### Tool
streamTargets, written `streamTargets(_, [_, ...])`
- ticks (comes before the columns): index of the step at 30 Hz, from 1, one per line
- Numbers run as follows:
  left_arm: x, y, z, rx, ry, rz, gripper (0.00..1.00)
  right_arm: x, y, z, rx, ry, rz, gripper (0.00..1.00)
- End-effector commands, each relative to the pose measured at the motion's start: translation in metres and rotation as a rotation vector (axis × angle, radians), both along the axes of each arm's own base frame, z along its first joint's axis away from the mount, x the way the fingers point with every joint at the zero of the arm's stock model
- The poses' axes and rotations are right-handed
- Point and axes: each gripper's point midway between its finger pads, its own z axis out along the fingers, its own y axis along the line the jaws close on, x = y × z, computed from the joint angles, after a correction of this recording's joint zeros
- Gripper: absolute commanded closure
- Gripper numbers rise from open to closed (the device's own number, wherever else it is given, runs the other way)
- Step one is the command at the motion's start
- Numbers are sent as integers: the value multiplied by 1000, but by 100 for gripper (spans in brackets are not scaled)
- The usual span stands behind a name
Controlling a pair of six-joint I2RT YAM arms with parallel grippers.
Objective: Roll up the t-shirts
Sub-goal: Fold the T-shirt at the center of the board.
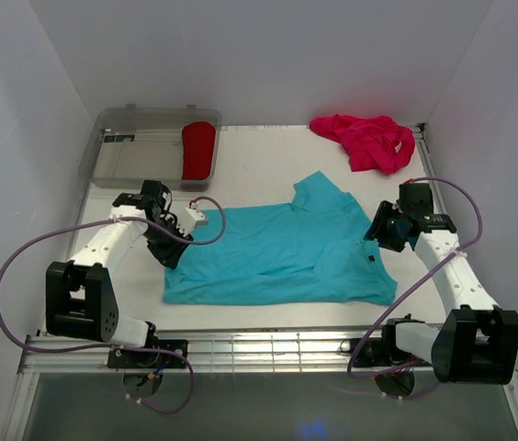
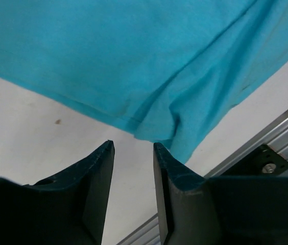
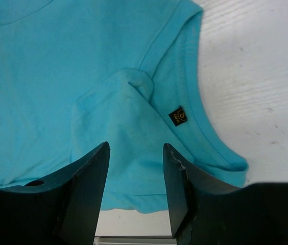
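Note:
A turquoise-blue t-shirt (image 1: 282, 250) lies spread flat in the middle of the table. My left gripper (image 1: 174, 246) sits at its left edge; in the left wrist view the jaws (image 2: 132, 145) stand open just off a puckered corner of the cloth (image 2: 154, 127), nothing between them. My right gripper (image 1: 378, 234) hovers over the shirt's right side; its jaws (image 3: 135, 147) are open above a raised fold (image 3: 128, 102) beside a small black label (image 3: 178, 116). A magenta-pink t-shirt (image 1: 365, 140) lies crumpled at the back right. A red t-shirt (image 1: 198, 150) lies rolled in the bin.
A clear plastic bin (image 1: 130, 156) stands at the back left. White walls close in on both sides. A slotted metal rail (image 1: 268, 349) runs along the table's near edge. Purple cables (image 1: 208, 230) loop off both arms.

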Motion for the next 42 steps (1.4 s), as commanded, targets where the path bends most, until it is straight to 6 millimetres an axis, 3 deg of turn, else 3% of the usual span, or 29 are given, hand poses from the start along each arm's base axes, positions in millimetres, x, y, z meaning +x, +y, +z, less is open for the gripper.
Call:
streamTargets(1, [-17, -13, -16, -73, 95, 38, 55, 15, 20, -7, 20, -66, 112, 48])
streamTargets(5, [-33, -12, -33, -65, 173, 63, 57, 15, 28, -30, 34, -3, 134, 50])
streamTargets(9, [-45, -11, -43, -62, 216, 65, 54, 16, 26, -36, 9, 3, 138, 50])
streamTargets(14, [-31, -4, -59, -11, 178, 129, 53, 23, 25, -44, -10, 3, 153, 46])
streamTargets(17, [-20, -3, -56, -1, 128, 139, 52, 25, 28, -51, 4, 30, 176, 43])
streamTargets(23, [-28, 6, -63, 42, 142, 139, 52, 27, 30, -56, 13, 38, 179, 43])
streamTargets(30, [0, 11, -42, 71, 36, 153, 51, 26, 31, -56, 15, 34, 180, 43])
streamTargets(36, [-21, 8, -60, 58, 145, 140, 50, 21, 31, -61, 18, 43, 182, 43])
streamTargets(42, [-34, -2, -54, -1, 202, 110, 53, 20, 30, -61, 12, 40, 177, 43])
